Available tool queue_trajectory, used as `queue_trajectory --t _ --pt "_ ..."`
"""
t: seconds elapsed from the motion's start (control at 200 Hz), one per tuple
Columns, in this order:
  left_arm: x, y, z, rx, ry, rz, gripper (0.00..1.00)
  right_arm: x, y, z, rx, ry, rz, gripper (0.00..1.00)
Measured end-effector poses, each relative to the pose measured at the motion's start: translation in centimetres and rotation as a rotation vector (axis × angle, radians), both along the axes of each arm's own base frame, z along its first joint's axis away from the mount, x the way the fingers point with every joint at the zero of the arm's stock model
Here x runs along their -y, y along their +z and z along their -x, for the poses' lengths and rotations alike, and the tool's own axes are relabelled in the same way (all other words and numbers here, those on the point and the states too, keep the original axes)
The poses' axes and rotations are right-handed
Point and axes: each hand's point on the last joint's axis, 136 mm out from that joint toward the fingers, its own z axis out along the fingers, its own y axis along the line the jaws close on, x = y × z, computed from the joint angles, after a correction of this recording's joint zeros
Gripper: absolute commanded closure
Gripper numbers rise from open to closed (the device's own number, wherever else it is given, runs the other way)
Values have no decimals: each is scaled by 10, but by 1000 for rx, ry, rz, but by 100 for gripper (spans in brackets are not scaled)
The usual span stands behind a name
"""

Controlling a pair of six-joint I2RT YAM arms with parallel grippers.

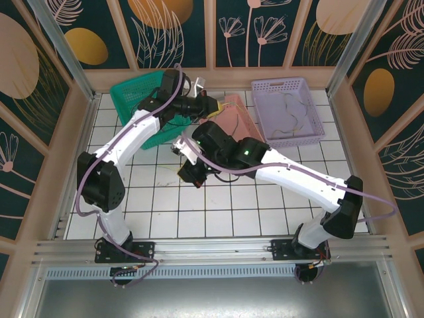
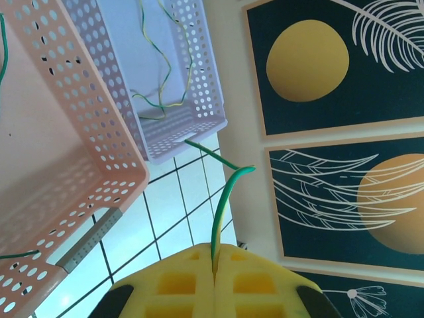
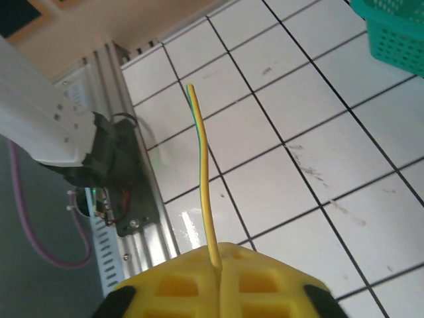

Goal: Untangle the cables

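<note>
We grip one wire per arm. The left end effector (image 2: 215, 257) pinches a green cable (image 2: 222, 202) that points out toward the lilac basket (image 2: 173, 132). The right end effector (image 3: 220, 257) pinches a yellow-green cable (image 3: 204, 173), which runs lengthwise over the desk (image 3: 278, 112) (one wire or two, we cannot tell).

Nothing readable here tbh, no txt, brand or nr anywhere afaict. Closest thing is a grey strip (image 2: 93, 240) on the pink basket (image 2: 99, 119) w/ tiny marks, way too small to make out.
</note>
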Motion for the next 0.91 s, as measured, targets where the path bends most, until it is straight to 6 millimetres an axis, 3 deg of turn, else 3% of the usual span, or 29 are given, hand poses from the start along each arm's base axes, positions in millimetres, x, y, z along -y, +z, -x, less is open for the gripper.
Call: queue_trajectory --t 0.055,0.15,0.245,0.365,0.43,0.515,0.586,0.661,0.821,0.906 --pt "-2 5 -7 35 18 10 100 1 2 6 -7 3 -6 47" --pt "-8 15 -18 110 43 30 100 17 18 4 -44 -44 -68 37" --pt "-16 15 -19 153 57 27 100 54 59 -27 -60 -184 -210 33" --pt "-20 11 -16 186 67 17 100 117 122 -64 -26 -384 -441 31" --pt "-21 11 -16 198 71 17 100 141 142 -71 -16 -446 -525 31" --pt "-21 14 -18 220 78 29 100 159 152 -82 -35 -518 -582 31" --pt "-21 17 -20 234 85 41 100 166 146 -100 -79 -582 -597 33" --pt "-20 22 -21 244 89 57 100 160 123 -122 -162 -630 -582 34" --pt "-19 29 -23 248 97 84 100 128 44 -159 -345 -686 -473 35" --pt "-18 29 -23 247 99 94 100 119 21 -171 -388 -702 -440 37"
